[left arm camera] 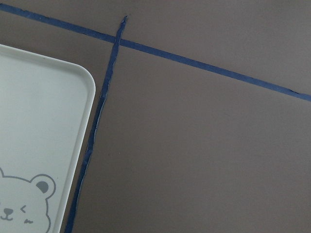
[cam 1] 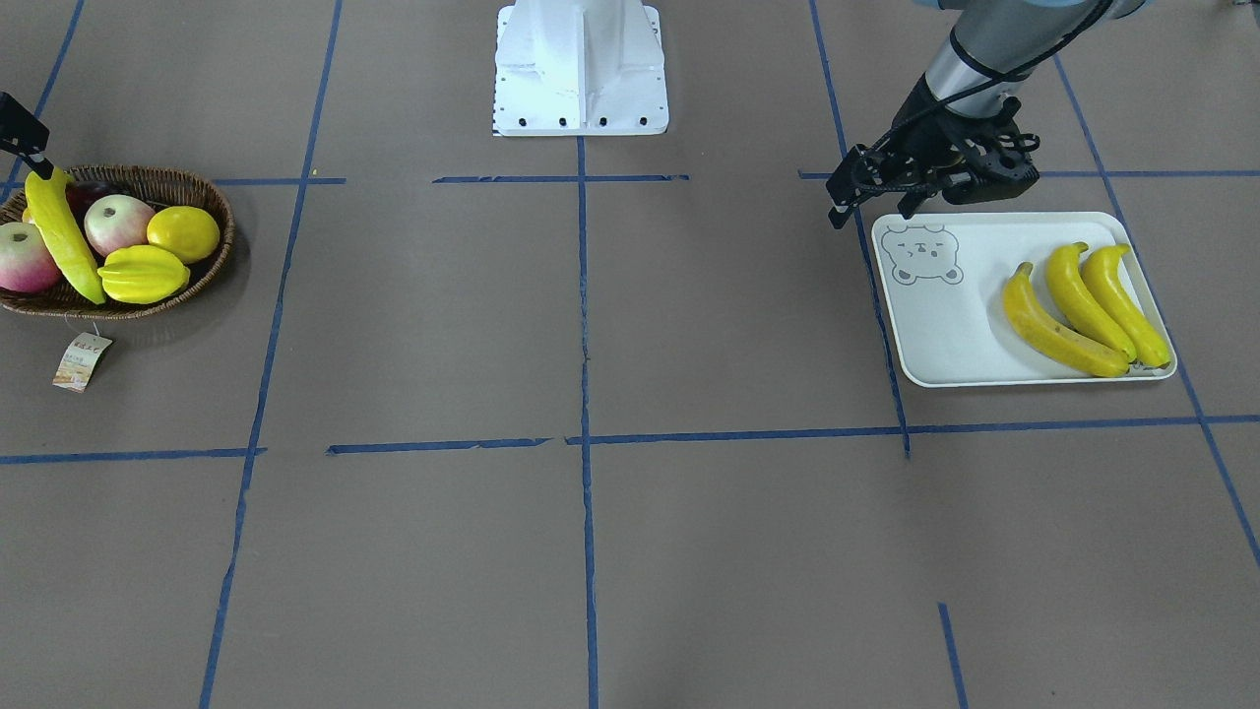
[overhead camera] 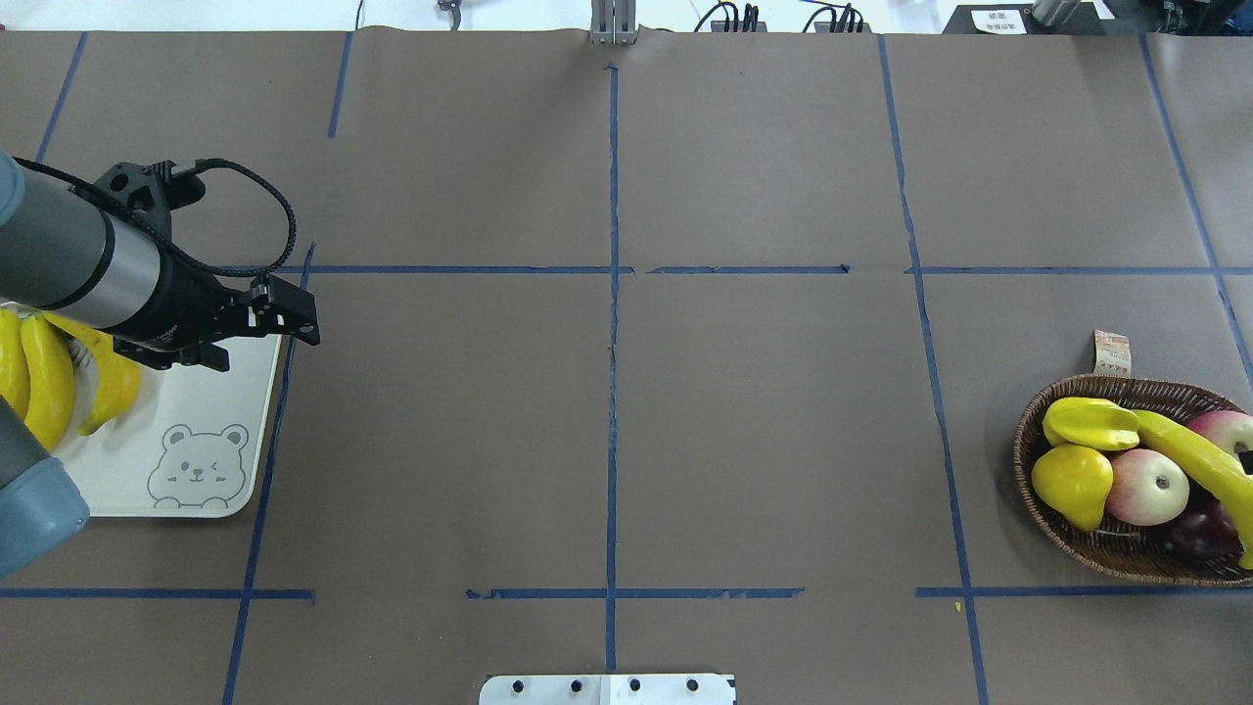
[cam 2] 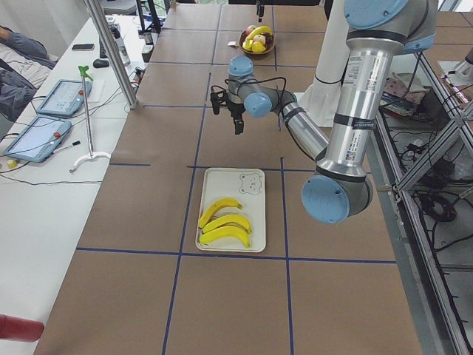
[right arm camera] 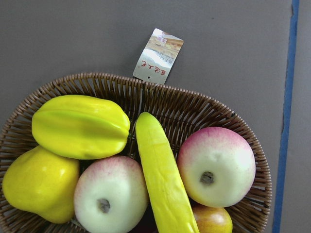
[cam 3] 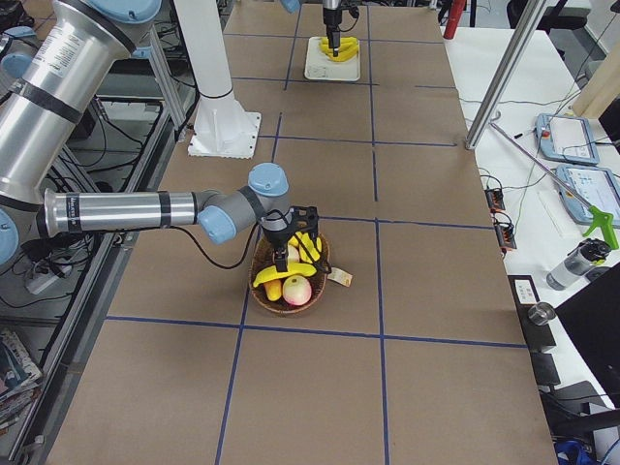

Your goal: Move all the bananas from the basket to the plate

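**Yellow fruit split between plate and basket**

Yellow, smooth and long, three bananas (cam 1: 1083, 305) are laid side by side at one end of the plate (cam 1: 945, 345), their curves nested and their tips pointing the same way. The one nearest the bear face (cam 1: 920, 254) is a deeper, duller yellow, with faint brown marks along its length. The plate is an off-white rectangle with rounded corners, and the grey drawing is printed at its bare end.

A fourth banana (cam 1: 64, 236) is seen in the basket (cam 1: 212, 256), well apart from the plate at the other end of the worktop (cam 1: 689, 325). It is paler and greener than the rest and is stretched across the basket over the other fruit. In the right wrist view it is seen rising towards the camera. Beside it are packed a ridged starfruit (cam 1: 143, 274), a pear (cam 1: 184, 232) and two pink-and-green apples (cam 1: 116, 223). A paper tag (cam 1: 83, 360) is hung on a string outside the woven rim.

The right pincer (cam 1: 34, 158) is held wide open above the basket, and its jaws are not clamped on that banana. The left pincer (cam 1: 871, 207) is held spread wide above the plate's bear corner, with nothing between its fingers. Blue tape (cam 1: 583, 295) is laid in lines across the brown worktop.
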{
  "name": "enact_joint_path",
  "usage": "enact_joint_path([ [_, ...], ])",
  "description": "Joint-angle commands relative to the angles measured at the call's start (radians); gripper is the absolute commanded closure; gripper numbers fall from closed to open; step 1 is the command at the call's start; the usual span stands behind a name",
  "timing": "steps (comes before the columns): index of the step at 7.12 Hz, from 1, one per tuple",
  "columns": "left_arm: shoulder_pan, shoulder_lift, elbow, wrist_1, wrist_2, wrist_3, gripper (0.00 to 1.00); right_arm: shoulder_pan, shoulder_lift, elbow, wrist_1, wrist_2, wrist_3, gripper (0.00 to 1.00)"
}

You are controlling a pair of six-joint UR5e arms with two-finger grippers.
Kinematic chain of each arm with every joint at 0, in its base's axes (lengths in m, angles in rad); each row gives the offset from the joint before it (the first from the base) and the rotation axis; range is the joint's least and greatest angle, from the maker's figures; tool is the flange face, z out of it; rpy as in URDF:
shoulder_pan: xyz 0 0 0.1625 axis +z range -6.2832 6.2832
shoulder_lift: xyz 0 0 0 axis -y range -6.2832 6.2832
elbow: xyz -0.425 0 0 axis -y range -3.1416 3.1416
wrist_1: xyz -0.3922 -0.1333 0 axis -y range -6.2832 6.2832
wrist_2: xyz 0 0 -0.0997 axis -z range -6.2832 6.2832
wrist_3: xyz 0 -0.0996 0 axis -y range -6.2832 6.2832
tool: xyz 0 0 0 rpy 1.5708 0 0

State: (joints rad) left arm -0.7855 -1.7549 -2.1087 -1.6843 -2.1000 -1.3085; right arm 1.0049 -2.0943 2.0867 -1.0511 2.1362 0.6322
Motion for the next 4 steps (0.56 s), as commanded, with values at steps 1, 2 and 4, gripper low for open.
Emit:
enact_joint_path([
  [1, 0.002, -0.002, 0.004, 0.000, 0.000, 0.000, 0.00, -0.130, -0.027, -0.001, 0.037, -0.112, 0.004, 0.03],
  [2, 0.005, 0.000, 0.004, 0.000, 0.000, 0.000, 0.00, -0.159, -0.030, -0.002, 0.039, -0.130, -0.014, 0.03],
  [4, 0.008, 0.000, 0.006, 0.000, 0.000, 0.000, 0.00, -0.160, -0.049, -0.005, 0.039, -0.128, -0.104, 0.05],
])
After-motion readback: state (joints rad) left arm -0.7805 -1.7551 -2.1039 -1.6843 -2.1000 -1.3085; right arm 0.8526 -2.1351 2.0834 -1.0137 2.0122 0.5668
